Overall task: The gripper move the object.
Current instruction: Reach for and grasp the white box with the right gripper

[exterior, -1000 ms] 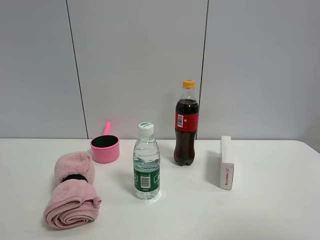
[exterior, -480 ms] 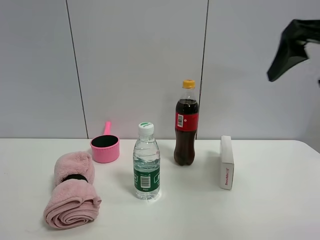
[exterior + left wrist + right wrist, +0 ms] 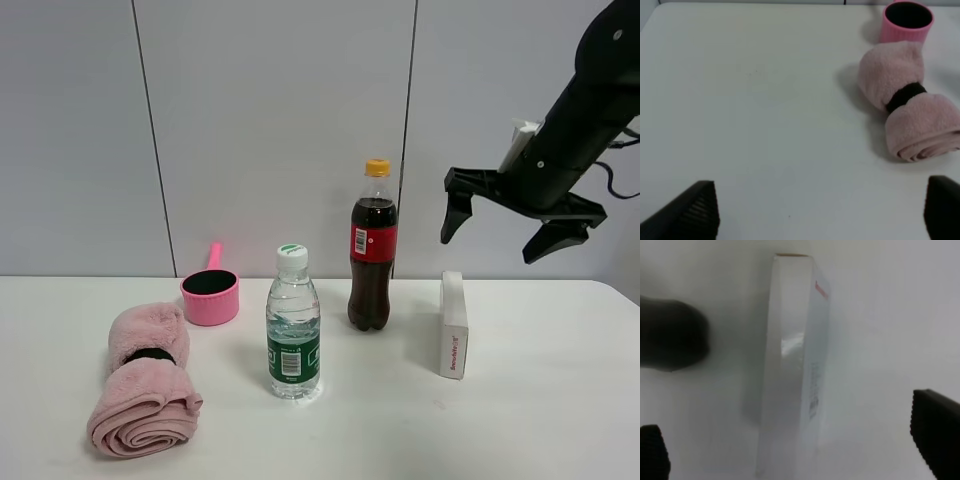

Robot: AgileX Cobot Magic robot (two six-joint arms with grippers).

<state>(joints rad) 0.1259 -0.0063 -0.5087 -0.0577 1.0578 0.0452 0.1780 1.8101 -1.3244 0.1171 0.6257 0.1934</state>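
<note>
- Box (image 3: pixel 453 325): white, stands on a long narrow edge on the table (image 3: pixel 560 420), right of the cola bottle (image 3: pixel 372 262) and apart from it. Long axis runs front to back in the high view.
- Right gripper (image 3: pixel 487 246): hovers above the box, offset slightly right, well clear. Fingers spread wide, holding nothing.
- Right wrist view: box lies between the two fingers, its long axis crossing the line that joins them. Judged lined up to close on the thin width.
- Right arm slopes in from upper right, claw pointing down.
- Left gripper (image 3: pixel 817 215): spread, empty, near the pink towel roll (image 3: pixel 907 107), well apart from the box. Right arm is nearer.
- Next likely: mostly straight descent.
</note>
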